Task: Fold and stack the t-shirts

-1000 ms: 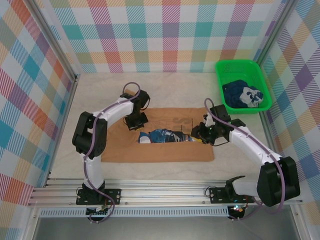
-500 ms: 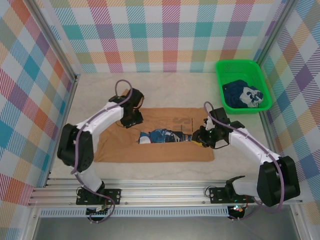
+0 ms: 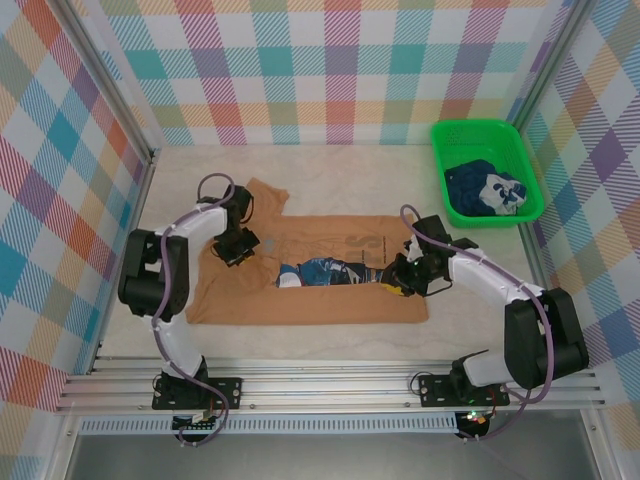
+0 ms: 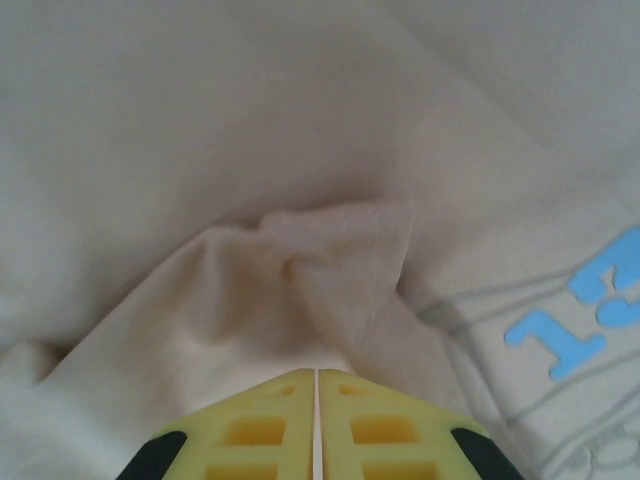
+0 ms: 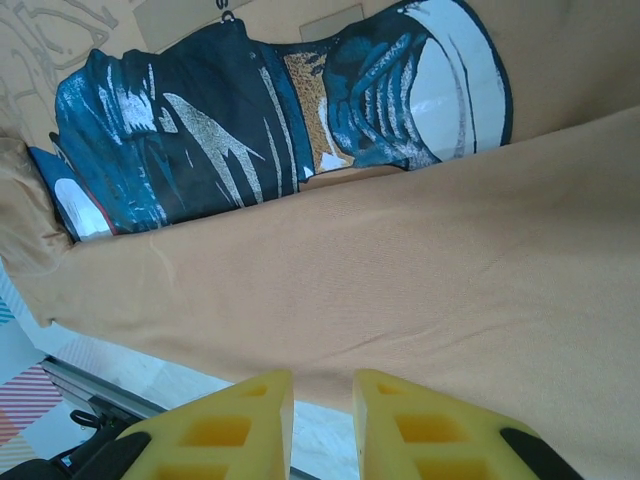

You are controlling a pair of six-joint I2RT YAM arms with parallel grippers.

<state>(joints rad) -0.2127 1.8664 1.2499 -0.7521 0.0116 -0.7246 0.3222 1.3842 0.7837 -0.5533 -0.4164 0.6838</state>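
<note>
Early on: the tan t-shirt (image 3: 330,300) lies on the table (image 3: 350,170), only partly folded, and the navy t-shirt (image 3: 485,190) sits in the basket (image 3: 440,140), so both folds and the stack of 2 remain. The left wrist view reveals the left hand (image 4: 316,372) closed, pinching a cloth pucker; the right wrist view, the right hand (image 5: 322,378) slightly parted, empty

Top cam: fixed, high up behind arm bases (image 3: 196,392), looks down and forward over whole table (image 3: 350,180), farthest out. Left wrist cam: sits just behind left fingers (image 4: 260,435), practically nose-deep in tan shirt (image 4: 300,150), kinda washed out. Right wrist cam: behind right fingers (image 5: 225,430), close, looks across plain shirt cloth toward print (image 5: 200,130). Overlap: shirt in all three, print in top plus right wrist.
</note>
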